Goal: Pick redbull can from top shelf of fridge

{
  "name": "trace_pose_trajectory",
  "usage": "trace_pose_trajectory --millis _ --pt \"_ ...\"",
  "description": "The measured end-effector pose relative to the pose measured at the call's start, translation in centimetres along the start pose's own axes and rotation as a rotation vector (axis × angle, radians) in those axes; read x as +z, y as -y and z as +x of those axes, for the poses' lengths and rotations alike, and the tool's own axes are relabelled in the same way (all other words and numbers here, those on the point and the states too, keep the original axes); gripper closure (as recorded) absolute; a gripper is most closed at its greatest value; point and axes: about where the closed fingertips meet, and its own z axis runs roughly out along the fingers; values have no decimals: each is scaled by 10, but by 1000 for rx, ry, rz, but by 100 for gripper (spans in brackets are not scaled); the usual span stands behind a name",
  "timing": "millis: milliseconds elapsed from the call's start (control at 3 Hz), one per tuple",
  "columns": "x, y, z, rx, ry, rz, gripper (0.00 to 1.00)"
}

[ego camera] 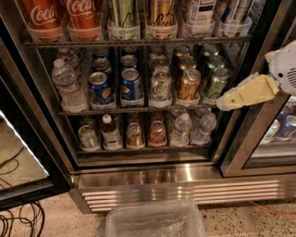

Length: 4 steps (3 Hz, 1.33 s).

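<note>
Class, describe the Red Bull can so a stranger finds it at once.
In the fridge, follow the top shelf to its rightmost clear tray. The redbull can stands there, above the gripper beside the middle shelf. It is slim, blue and silver, unlike the wide red Coca-Cola cans far left.

A stocked drinks fridge (152, 178), gripper (225, 102) at its right, suggests a shop or canteen.

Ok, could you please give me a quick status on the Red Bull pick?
Gripper by right fridge frame, level with middle rack. Redbull can in far-right tray, top shelf, untouched. Nothing seen in the way.
</note>
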Motion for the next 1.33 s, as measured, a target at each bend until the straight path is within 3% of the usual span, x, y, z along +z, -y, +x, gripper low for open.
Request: trace_pose_trajectory --millis 333,1000,1333 --pt "6 15 -10 58 111 27 0" --pt "5 17 -20 72 149 46 0" --pt "6 36 -32 91 205 100 0"
